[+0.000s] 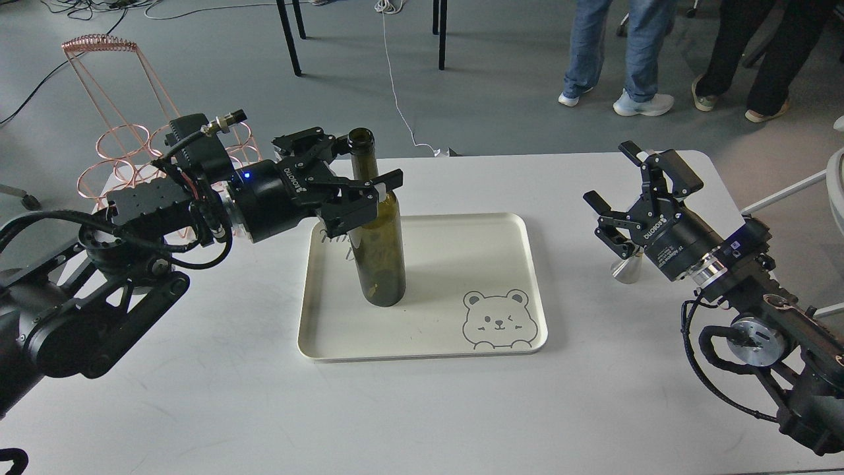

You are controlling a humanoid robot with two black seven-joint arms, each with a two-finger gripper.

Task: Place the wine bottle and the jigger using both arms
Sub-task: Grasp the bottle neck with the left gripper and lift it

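My left tool [369,173] has its fingers spread around the bottle [378,247] at the shoulder, one finger on each side; I cannot tell whether they press the glass. The bottle stands upright on the tray [422,343], in its left half. My right tool [616,191] is wide open and holds nothing. It hangs just above the jigger [628,269], which stands on the desk [330,422] near the right edge, partly hidden behind it.
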